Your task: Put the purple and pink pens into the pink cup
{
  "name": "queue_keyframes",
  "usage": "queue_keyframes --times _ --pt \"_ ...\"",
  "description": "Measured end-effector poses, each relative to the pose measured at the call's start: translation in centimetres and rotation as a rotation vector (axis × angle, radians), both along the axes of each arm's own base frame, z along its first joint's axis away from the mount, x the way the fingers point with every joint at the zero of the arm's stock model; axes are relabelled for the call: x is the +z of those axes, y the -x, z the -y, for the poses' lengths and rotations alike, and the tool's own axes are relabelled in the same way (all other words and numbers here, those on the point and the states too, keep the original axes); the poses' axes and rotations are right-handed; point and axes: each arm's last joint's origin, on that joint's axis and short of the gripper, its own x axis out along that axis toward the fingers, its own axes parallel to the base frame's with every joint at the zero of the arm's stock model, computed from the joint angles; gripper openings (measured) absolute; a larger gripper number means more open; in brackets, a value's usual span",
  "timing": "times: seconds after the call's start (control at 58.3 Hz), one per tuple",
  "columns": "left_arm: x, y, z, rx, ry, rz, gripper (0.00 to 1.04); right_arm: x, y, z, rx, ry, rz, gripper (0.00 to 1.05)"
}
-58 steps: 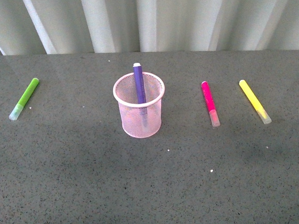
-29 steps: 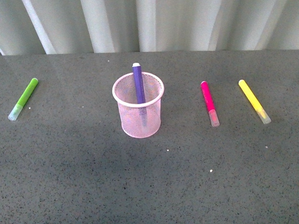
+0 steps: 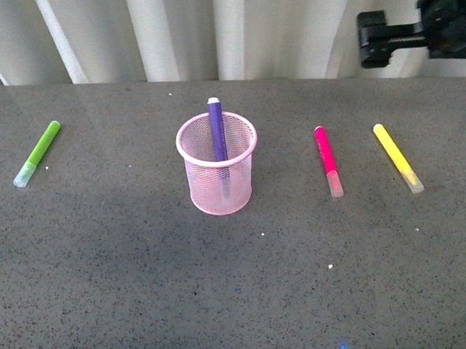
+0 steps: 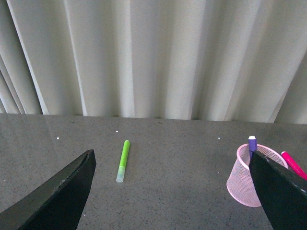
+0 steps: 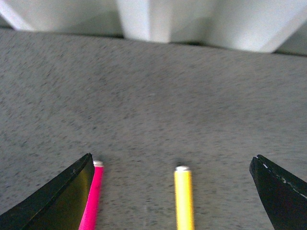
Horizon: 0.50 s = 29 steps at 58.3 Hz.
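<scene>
Purple pen (image 3: 217, 132) stood inside the pink cup (image 3: 206, 193), while the pink pen (image 3: 327, 159) lay on the tabletop (image 3: 145, 290) well to its right. We were just bringing our right hand (image 5: 171, 158) in toward that pen, fingers spread wide and empty, so the second pick looked next.

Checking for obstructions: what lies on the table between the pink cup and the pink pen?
Nothing; the front view shows bare table between the pink cup and the pink pen.

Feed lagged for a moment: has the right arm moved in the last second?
Yes. The right arm has entered the front view at upper right, above the yellow marker.
</scene>
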Motion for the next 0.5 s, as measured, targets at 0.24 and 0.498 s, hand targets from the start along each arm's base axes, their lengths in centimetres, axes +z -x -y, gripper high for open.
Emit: queue_keyframes --times 0.24,0.498 --pt "0.0 0.0 0.0 0.000 0.000 0.000 0.98 -4.2 -1.7 -4.3 0.007 -0.081 -0.202 0.98" --pt "0.0 0.0 0.0 0.000 0.000 0.000 0.98 -6.3 -2.4 -4.9 -0.048 -0.126 -0.266 0.98"
